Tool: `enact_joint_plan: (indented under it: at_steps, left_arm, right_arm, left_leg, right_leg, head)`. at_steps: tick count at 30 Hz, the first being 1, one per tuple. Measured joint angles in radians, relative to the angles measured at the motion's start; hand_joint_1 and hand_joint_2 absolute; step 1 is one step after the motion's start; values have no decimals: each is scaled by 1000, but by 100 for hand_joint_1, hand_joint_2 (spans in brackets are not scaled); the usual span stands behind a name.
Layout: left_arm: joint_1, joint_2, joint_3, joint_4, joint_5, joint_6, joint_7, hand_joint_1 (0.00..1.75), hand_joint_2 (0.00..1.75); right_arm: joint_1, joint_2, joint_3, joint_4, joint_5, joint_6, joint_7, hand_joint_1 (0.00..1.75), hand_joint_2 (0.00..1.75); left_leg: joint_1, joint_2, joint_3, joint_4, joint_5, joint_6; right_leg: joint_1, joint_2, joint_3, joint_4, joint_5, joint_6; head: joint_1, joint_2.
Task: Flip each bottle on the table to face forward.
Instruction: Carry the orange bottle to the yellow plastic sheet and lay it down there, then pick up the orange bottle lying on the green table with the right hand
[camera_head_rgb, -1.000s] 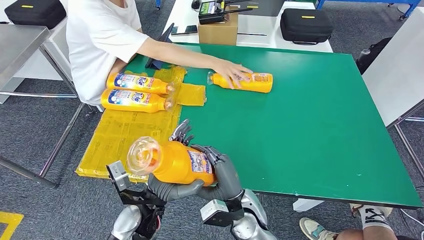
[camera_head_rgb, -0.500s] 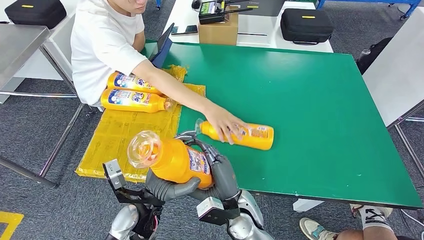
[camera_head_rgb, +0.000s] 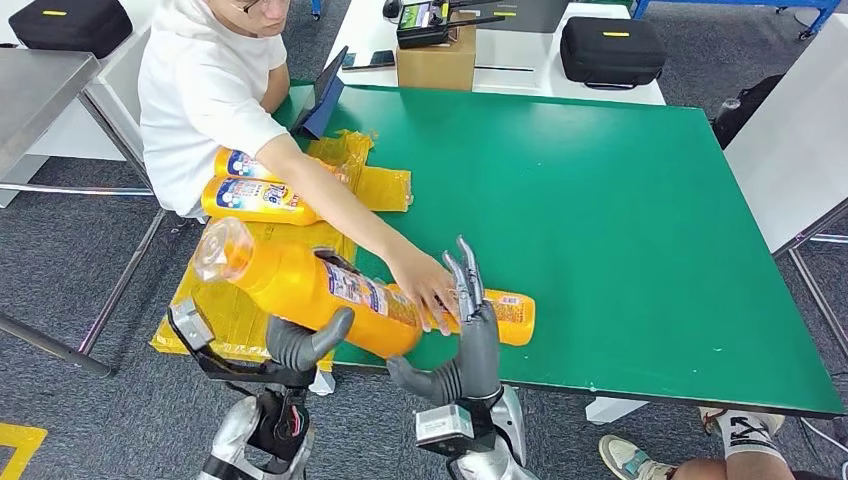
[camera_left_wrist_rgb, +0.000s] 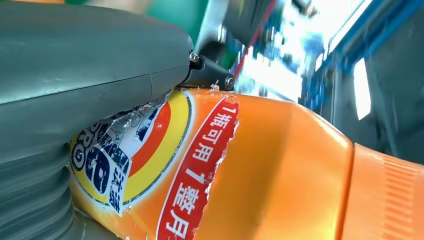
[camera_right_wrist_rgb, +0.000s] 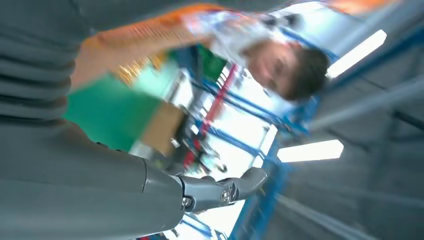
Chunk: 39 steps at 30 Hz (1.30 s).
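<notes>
My left hand (camera_head_rgb: 300, 345) grips an orange detergent bottle (camera_head_rgb: 300, 285) from below, off the table's front left corner, with its clear cap toward the far left. In the left wrist view my finger (camera_left_wrist_rgb: 75, 75) lies across the bottle's torn label (camera_left_wrist_rgb: 165, 165). My right hand (camera_head_rgb: 472, 335) stands open beside it, fingers apart and pointing up, holding nothing. Just behind it a second orange bottle (camera_head_rgb: 505, 315) lies on the green table (camera_head_rgb: 620, 220) under a person's hand (camera_head_rgb: 425, 290). Two more bottles (camera_head_rgb: 255, 200) lie on a yellow sheet (camera_head_rgb: 205, 305) at the left.
The person in a white shirt leans in from the far left, arm stretched across the table's left side. A cardboard box (camera_head_rgb: 435, 60) and a black case (camera_head_rgb: 612, 48) sit beyond the far edge. A metal table (camera_head_rgb: 30, 90) stands at the left.
My right hand let go of the held bottle and opened, fingers up. My left hand tipped that bottle so its cap swung to the far left. The person slid the other bottle nearer the front edge.
</notes>
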Motion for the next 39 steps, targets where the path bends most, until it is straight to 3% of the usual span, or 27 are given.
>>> enact_joint_plan:
  at_steps: [6, 10, 13, 23, 31, 39]
  left_arm:
    - [-66, 12, 65, 71, -363, 264, -74, 175, 175]
    - [-123, 60, 74, 157, -846, 514, -37, 175, 175]
    - [-164, 106, 81, 248, -1067, 580, -8, 175, 175]
    - [-231, 170, 85, 401, -1217, 585, 48, 175, 175]
    - [-440, 237, 87, 727, -1422, 513, 188, 175, 175]
    - [-565, 269, 69, 938, -1548, 473, 207, 175, 175]
  right_arm:
    - [0, -23, 53, -93, 25, -72, -1, 0, 0]
    - [-1, -33, 60, -144, -4, -78, -1, 0, 0]
    - [-2, -40, 60, -170, -33, -79, -1, 0, 0]
    - [-5, -51, 66, -199, -67, -75, -1, 0, 0]
    - [-19, -58, 84, -199, -139, -31, -1, 0, 0]
    - [-38, -60, 84, -190, -200, 54, -1, 0, 0]
  left_leg:
    - [0, 0, 0, 0, 0, 0]
    - [0, 0, 0, 0, 0, 0]
    - [0, 0, 0, 0, 0, 0]
    - [0, 0, -1, 0, 0, 0]
    - [0, 0, 0, 0, 2, -1]
    - [0, 0, 0, 0, 2, -1]
  right_leg:
    - [0, 0, 0, 0, 0, 0]
    - [0, 0, 0, 0, 0, 0]
    - [0, 0, 0, 0, 0, 0]
    - [0, 0, 0, 0, 0, 0]
    - [0, 0, 0, 1, 1, 0]
    - [0, 0, 0, 1, 1, 0]
  head:
    - [0, 0]
    - [0, 0]
    - [0, 0]
    - [0, 0]
    - [0, 0]
    - [0, 0]
